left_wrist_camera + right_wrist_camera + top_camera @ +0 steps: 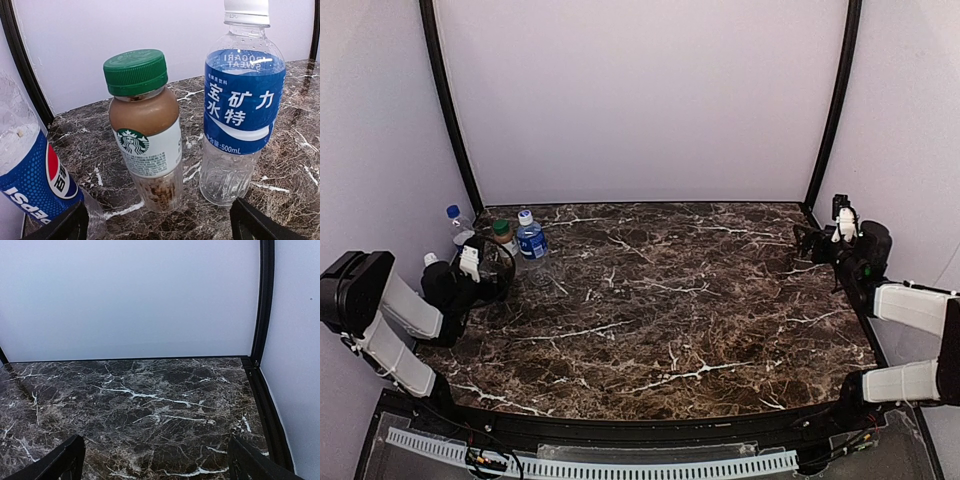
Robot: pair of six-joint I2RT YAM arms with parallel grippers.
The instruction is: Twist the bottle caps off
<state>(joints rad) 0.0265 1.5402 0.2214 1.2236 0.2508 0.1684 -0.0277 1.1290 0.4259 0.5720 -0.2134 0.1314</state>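
Four bottles stand at the table's far left. The short brown-filled bottle (150, 145) has a green cap (135, 70) and stands just ahead of my left gripper (160, 231), centred between its open fingers. The blue-labelled bottle (242, 105) is to its right and the Pepsi bottle (30, 180) to its left. In the top view I see the green cap (501, 227), one blue cap, and two white caps, one of them beside the left arm. My left gripper (498, 268) holds nothing. My right gripper (155, 471) (804, 240) is open and empty at the far right.
The dark marble table (670, 300) is boxed in by pale walls with black corner posts (450, 110) (832, 110). The bottles crowd the left wall. The right gripper sits close to the right wall and its corner post (265, 300).
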